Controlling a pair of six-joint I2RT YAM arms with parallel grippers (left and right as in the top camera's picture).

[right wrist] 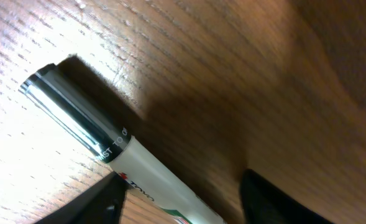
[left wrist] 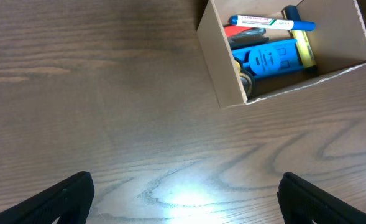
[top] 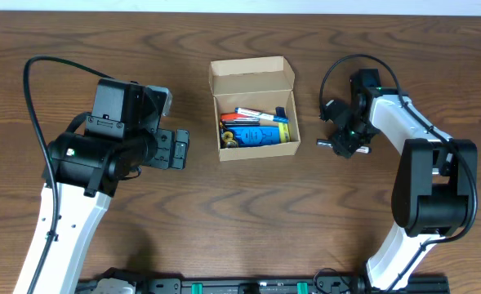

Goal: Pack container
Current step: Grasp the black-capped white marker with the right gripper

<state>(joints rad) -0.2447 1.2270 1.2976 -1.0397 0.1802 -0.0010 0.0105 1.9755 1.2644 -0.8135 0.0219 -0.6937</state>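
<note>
The tan cardboard container stands open at the table's middle, its flap lid folded back. It also shows in the left wrist view. Inside lie a blue tool, several markers and other small items. My left gripper is open and empty, high over bare wood left of the container. My right gripper is right of the container, low at the table. Its open fingers straddle a white marker with a black cap lying on the wood; the right finger stands apart from it.
The wooden table runs to a pale far edge at the top. A black rail lies along the near edge. Cables loop above both arms.
</note>
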